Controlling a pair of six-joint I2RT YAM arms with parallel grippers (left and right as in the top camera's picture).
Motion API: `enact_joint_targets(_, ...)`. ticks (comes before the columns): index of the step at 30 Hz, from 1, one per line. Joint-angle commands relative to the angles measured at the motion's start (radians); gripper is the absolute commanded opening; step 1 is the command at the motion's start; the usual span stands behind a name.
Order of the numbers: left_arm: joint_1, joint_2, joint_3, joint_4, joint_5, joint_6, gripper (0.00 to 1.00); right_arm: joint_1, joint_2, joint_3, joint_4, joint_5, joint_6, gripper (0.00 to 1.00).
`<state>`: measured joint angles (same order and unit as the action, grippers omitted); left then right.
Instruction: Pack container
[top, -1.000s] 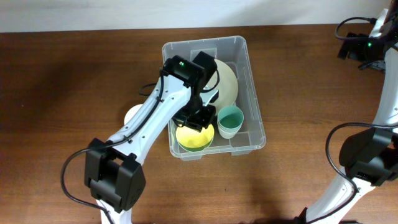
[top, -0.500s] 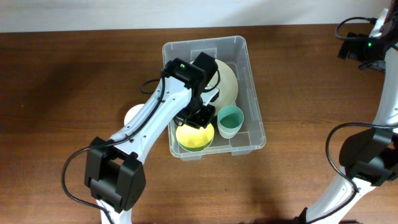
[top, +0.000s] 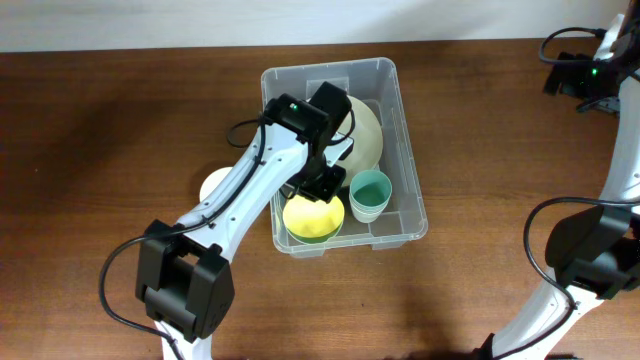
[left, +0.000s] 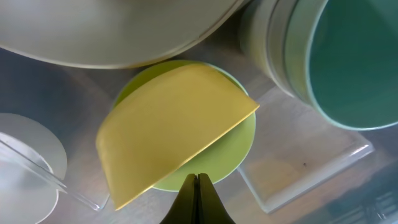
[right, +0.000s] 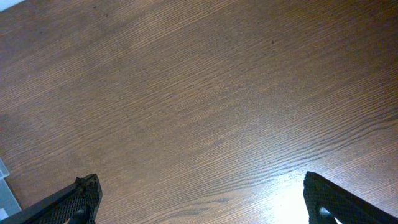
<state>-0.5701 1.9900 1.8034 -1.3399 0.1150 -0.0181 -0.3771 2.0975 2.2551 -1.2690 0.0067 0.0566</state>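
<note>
The clear plastic container (top: 403, 120) stands mid-table. It holds a large cream bowl (top: 368, 130), a teal cup (top: 371, 193) and a yellow bowl (top: 312, 220). My left gripper (top: 322, 185) is inside the container, just above the yellow bowl. In the left wrist view its fingers (left: 197, 182) are shut with nothing between them. There the yellow bowl (left: 165, 140) lies tilted in a lime green bowl (left: 241, 146), beside the teal cup (left: 357, 62). My right gripper (right: 202, 202) is open and empty over bare wood, at the far right (top: 590, 75).
A white round thing (top: 214, 186) lies on the table against the container's left wall, partly under my left arm. It shows through the wall in the left wrist view (left: 28, 152). The table is brown wood (top: 100, 150).
My left gripper has shifted slightly toward the far side, uncovering a little more of the yellow bowl. The right arm has not moved.
</note>
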Motion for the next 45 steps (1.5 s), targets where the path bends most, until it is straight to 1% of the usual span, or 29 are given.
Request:
enact_joint_targets(1,-0.003,-0.008,-0.035,0.007,-0.011,0.024,0.0,0.0,-0.014,0.015,0.0,-0.002,0.008,0.99)
enact_joint_targets(5,-0.003,-0.008,-0.051,0.021,-0.014,0.039,0.0,0.0,-0.014,0.015,0.0,-0.002,0.008,0.99)
enact_joint_targets(8,0.002,-0.008,-0.05,0.05,-0.077,0.032,0.01,0.0,-0.014,0.015,0.0,-0.002,0.008,0.99)
enact_joint_targets(12,0.027,-0.008,-0.05,0.085,-0.283,-0.079,0.01,0.0,-0.014,0.015,0.0,-0.002,0.008,0.99)
enact_joint_targets(14,0.05,-0.008,-0.05,0.1,-0.344,-0.124,0.01,0.0,-0.014,0.015,0.0,-0.002,0.008,0.99)
enact_joint_targets(19,0.114,-0.008,-0.05,0.129,-0.34,-0.15,0.01,0.0,-0.014,0.015,0.0,-0.002,0.008,0.99)
enact_joint_targets(22,0.14,-0.008,-0.048,0.136,-0.312,-0.153,0.01,0.0,-0.014,0.015,0.0,-0.002,0.008,0.99)
enact_joint_targets(24,0.151,-0.008,-0.048,0.152,-0.255,-0.152,0.01,0.0,-0.014,0.015,0.0,-0.002,0.008,0.99)
enact_joint_targets(27,0.154,-0.008,-0.048,0.187,-0.136,-0.101,0.01,0.0,-0.014,0.015,0.0,-0.002,0.008,0.99)
enact_joint_targets(29,0.152,-0.008,-0.048,0.201,-0.085,-0.074,0.01,0.0,-0.014,0.015,0.0,-0.002,0.008,0.99)
enact_joint_targets(32,0.151,-0.008,-0.048,0.202,-0.036,-0.049,0.01,0.0,-0.014,0.015,0.0,-0.002,0.008,0.99)
enact_joint_targets(36,0.151,-0.008,-0.048,0.194,0.078,-0.026,0.0,0.0,-0.014,0.015,0.0,-0.002,0.008,0.99)
enact_joint_targets(38,0.151,-0.008,-0.048,0.183,0.134,0.003,0.01,0.0,-0.014,0.015,0.0,-0.002,0.008,0.99)
enact_joint_targets(42,0.146,-0.008,-0.048,0.142,0.162,0.019,0.01,0.0,-0.014,0.015,0.0,-0.002,0.008,0.99)
enact_joint_targets(45,0.128,-0.008,-0.048,0.106,0.162,0.072,0.0,0.0,-0.014,0.015,0.0,-0.002,0.008,0.99)
